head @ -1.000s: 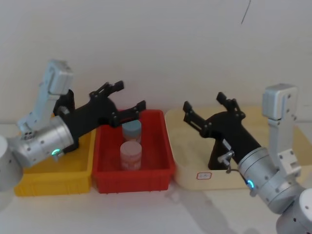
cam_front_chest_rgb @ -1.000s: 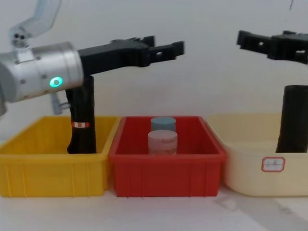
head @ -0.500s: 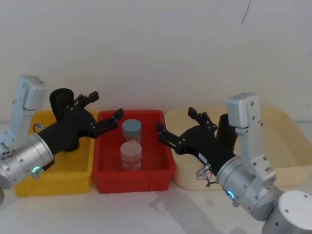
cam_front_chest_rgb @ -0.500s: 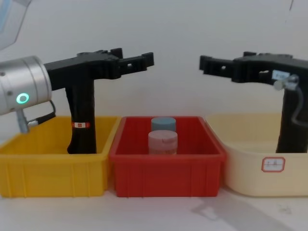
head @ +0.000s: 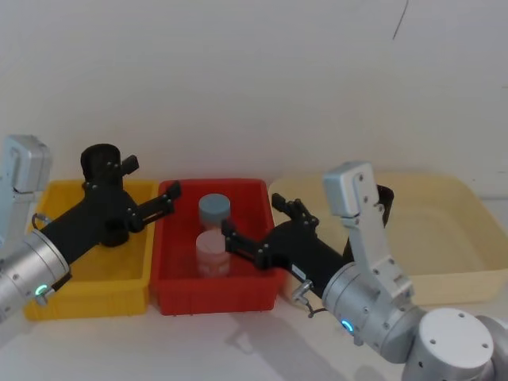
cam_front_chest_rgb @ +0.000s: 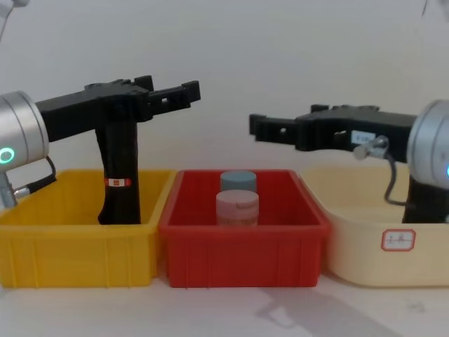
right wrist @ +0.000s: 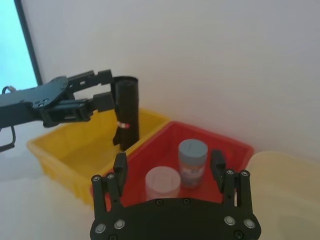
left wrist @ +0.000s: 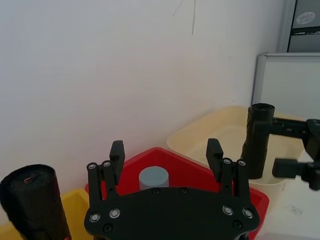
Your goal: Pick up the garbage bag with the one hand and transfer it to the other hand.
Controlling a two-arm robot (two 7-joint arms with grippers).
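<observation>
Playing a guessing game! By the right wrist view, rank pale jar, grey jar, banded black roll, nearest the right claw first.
From the right claw:
1. Pale jar, red bin, front.
2. Grey jar, red bin, behind it.
3. Banded black roll, yellow bin.

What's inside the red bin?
Two lidded jars stand in the red bin: a grey-lidded jar behind a pink-lidded jar. In the chest view the bin's front wall hides their bases.
</observation>
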